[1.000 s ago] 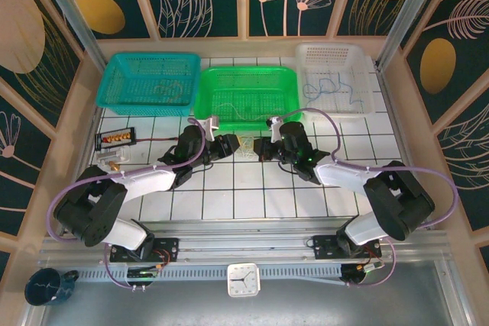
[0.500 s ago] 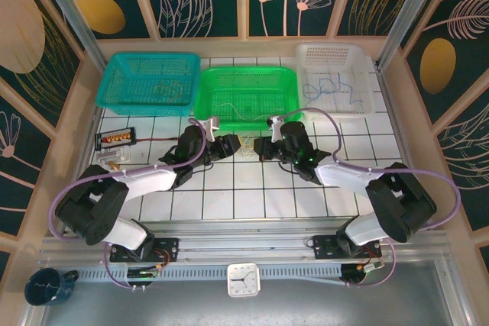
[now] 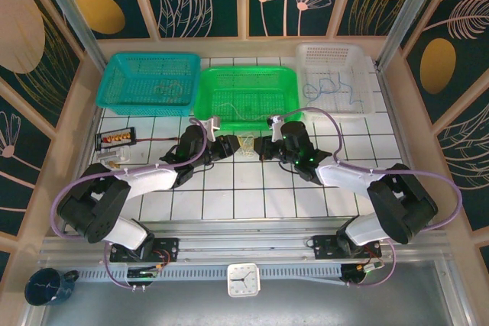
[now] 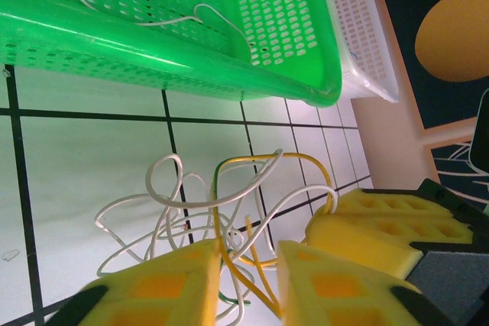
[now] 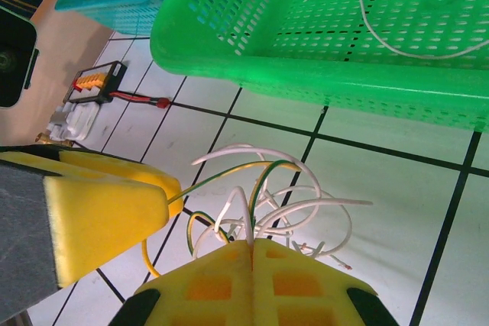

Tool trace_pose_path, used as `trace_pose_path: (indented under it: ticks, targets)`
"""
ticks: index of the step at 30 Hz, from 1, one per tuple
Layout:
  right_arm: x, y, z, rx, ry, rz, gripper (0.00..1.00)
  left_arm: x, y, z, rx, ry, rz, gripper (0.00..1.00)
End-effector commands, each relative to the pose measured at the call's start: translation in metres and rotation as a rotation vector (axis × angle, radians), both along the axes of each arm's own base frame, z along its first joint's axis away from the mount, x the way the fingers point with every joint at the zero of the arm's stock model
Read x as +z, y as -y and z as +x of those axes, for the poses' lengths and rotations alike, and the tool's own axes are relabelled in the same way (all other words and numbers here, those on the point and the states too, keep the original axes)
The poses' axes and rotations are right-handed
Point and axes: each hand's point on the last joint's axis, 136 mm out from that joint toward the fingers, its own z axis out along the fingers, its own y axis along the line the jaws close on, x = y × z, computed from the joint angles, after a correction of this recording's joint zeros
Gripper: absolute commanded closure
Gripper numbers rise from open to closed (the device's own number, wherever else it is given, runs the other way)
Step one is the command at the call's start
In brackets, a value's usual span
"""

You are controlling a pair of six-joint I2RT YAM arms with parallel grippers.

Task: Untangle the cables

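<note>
The cables [image 3: 246, 145] are a small clump of white, yellow and yellow-green wires lying on the tiled table between my two grippers. My left gripper [image 3: 234, 145] is at the clump's left side. In the left wrist view its yellow pads [image 4: 168, 284] stand apart, so it is open, and yellow strands of the cables [image 4: 199, 204] run through the gap. My right gripper [image 3: 260, 146] is at the clump's right side. In the right wrist view the gripper [image 5: 252, 246] is shut, pinching a white and a green-yellow strand of the cables [image 5: 283, 188].
Just behind the clump stands the green basket [image 3: 206, 95] with a loose white wire in it. The teal basket [image 3: 114, 85] is at the back left, and the white basket [image 3: 365, 97] with blue wires at the back right. A small connector board [image 3: 114, 137] lies at the left.
Almost nothing differs. Both grippers stay at the clump, and the right arm has shifted very slightly.
</note>
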Motion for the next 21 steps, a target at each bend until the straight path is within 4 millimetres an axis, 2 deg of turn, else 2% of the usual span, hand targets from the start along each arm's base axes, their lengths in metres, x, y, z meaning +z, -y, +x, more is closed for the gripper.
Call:
trace_pose_path:
  ticks: [1, 7, 10, 13, 17, 21]
  targets:
    - [0.004, 0.002, -0.001, 0.004, 0.014, 0.007, 1.00, 0.010, 0.007, 0.005, -0.015, 0.027, -0.027, 0.79]
    - [0.003, 0.002, -0.001, 0.001, 0.015, 0.007, 1.00, 0.011, 0.009, 0.006, -0.018, 0.029, -0.029, 0.88]
    - [-0.002, 0.005, 0.001, -0.014, 0.008, -0.006, 1.00, 0.015, 0.009, 0.007, -0.021, 0.035, -0.033, 0.99]
    - [-0.014, 0.012, 0.005, -0.037, -0.009, -0.019, 1.00, 0.023, 0.010, 0.006, -0.027, 0.047, -0.036, 1.00]
    - [-0.037, 0.026, 0.013, -0.085, -0.060, -0.029, 1.00, 0.048, 0.012, 0.004, -0.048, 0.083, -0.070, 1.00]
    - [-0.056, 0.030, 0.015, -0.094, -0.109, -0.023, 1.00, 0.084, 0.018, -0.004, -0.087, 0.122, -0.168, 1.00]
